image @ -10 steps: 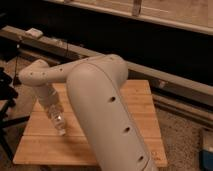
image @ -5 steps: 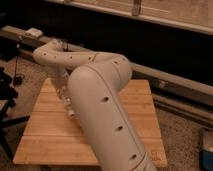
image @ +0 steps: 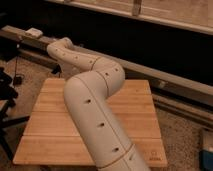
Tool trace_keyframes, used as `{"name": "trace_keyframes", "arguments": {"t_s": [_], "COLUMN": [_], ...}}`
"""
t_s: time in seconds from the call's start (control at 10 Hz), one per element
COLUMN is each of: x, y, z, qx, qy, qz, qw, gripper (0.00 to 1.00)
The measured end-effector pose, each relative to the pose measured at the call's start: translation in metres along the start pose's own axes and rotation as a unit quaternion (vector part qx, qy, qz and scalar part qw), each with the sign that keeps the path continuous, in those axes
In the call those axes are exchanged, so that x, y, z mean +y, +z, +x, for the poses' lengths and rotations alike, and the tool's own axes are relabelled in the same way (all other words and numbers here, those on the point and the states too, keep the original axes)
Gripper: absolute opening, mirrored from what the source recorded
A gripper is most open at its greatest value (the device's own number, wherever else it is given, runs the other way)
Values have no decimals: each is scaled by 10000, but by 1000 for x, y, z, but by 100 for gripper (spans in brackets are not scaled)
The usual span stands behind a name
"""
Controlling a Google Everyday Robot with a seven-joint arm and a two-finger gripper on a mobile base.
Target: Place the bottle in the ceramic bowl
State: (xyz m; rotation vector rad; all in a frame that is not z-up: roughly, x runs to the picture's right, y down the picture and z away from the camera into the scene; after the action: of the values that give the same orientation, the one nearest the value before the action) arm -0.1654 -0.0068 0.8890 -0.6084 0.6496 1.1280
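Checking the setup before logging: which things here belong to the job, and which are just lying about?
Job: robot arm; wooden table. The pincer is hidden behind the arm, over the table. The bottle and ceramic bowl are not visible.
Lying about: small white object on the ledge; black stand, left.

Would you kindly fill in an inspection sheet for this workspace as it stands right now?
Surface: light wooden slatted table, its visible boards bare; the white robot arm hides the middle strip.
Job's things: small white bottle and orange-brown ceramic bowl, nothing seen; they may be hidden behind the arm.
Clutter: nothing seen on the visible boards.
Gripper: not in view; the arm reaches over the table's far left corner, hiding the fingers.
Cables: a dark cable on the floor, left of the table.
Surroundings: speckled floor, a long grey rail behind the table with a small pale box on its left end, a dark wall beyond.
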Motion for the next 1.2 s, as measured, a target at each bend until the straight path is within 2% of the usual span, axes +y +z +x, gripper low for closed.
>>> {"name": "trace_keyframes", "arguments": {"t_s": [0.2,0.3,0.6,0.8,0.9,1.0,1.1,1.2], "x": [-17,-31,-59,-63,-63,-60,-62,-61], "y": [10,17,28,26,18,7,2,-3], "z": [-9,-10,-7,-7,-5,-3,0,1], "qx": [-24,-43,-89,-153,-245,-358,-411,-452], "qy": [320,540,930,1016,1003,926,896,875], "qz": [105,150,183,104,-113,-460,-672,-779], "qw": [9994,9984,9955,9947,9946,9940,9929,9921], "gripper": [33,46,75,80,80,80,80,80]}}
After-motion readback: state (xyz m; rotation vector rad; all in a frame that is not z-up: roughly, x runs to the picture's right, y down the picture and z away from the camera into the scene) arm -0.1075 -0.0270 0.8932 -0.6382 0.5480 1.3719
